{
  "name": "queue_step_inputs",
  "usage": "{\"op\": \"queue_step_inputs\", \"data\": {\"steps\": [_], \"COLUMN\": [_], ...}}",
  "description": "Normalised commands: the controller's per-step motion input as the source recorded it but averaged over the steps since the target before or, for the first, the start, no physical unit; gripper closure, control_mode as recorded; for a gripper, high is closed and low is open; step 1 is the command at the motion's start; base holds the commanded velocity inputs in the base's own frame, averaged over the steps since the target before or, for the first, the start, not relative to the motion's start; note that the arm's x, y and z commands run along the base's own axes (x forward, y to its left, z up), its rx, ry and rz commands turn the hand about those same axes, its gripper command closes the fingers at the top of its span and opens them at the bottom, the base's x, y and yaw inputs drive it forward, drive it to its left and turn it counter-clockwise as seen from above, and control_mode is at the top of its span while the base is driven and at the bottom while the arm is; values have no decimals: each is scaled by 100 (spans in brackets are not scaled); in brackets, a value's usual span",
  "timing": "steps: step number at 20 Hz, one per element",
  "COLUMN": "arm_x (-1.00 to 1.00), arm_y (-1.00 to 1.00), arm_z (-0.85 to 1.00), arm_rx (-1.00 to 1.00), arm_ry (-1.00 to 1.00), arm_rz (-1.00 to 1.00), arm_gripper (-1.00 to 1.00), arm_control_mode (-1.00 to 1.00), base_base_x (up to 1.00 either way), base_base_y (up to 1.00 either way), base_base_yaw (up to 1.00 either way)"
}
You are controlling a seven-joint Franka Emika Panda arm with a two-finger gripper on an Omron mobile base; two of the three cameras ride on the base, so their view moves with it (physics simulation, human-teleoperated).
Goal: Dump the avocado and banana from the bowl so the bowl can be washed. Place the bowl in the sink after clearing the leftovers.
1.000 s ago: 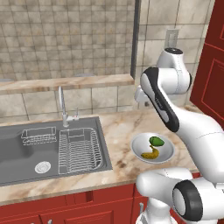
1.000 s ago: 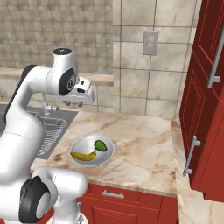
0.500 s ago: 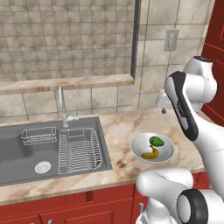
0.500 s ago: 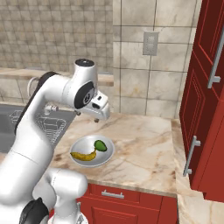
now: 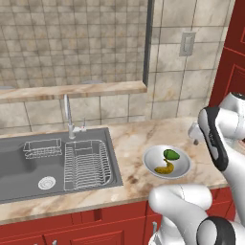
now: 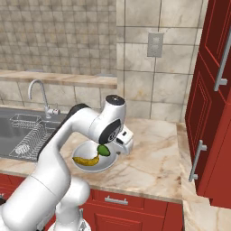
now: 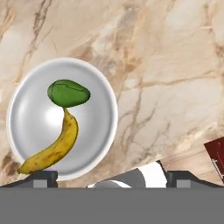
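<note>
The light grey bowl [image 7: 35,118] sits on the marble counter right of the sink [image 5: 28,167]. Inside it lie the dark green avocado [image 7: 68,92] and the yellow banana [image 7: 57,146], touching end to end. The left base view shows the bowl [image 5: 153,160], avocado [image 5: 171,154] and banana [image 5: 165,168], and the right base view shows the bowl [image 6: 83,151], avocado [image 6: 103,150] and banana [image 6: 85,160]. My gripper [image 7: 113,177] hangs above the counter just right of the bowl, open, with nothing between its fingertips [image 7: 41,177]. The hand [image 5: 194,133] hovers beside the bowl's right rim.
A wire dish rack [image 5: 88,162] and a small basket [image 5: 43,147] lie in the sink, with the chrome faucet [image 5: 67,112] behind. Tall red cabinets [image 6: 212,90] stand at the right. Bare marble counter [image 7: 166,87] stretches right of the bowl.
The arm has swung right and down, bringing the hand from above the bowl's left side to beside its right rim. Bowl and fruit have not moved.
</note>
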Motion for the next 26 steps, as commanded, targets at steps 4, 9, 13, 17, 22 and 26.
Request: {"op": "queue_step_inputs", "data": {"steps": [4,9,13,17,22,26], "arm_x": [24,21,3,11,14,23], "arm_y": [7,3,-10,0,0,0], "arm_z": [-60,-40,-24,-54,-24,-31], "arm_rx": [5,6,-3,-6,0,0], "arm_ry": [-1,-6,-1,4,14,13], "arm_rz": [-4,0,1,1,0,0], "arm_gripper": [-100,-100,-100,-100,-100,-100], "arm_control_mode": [-100,-100,-100,-100,-100,-100], "base_base_x": [0,0,0,0,0,0], "base_base_y": [0,0,0,0,0,0], "base_base_yaw": [0,0,0,0,0,0]}}
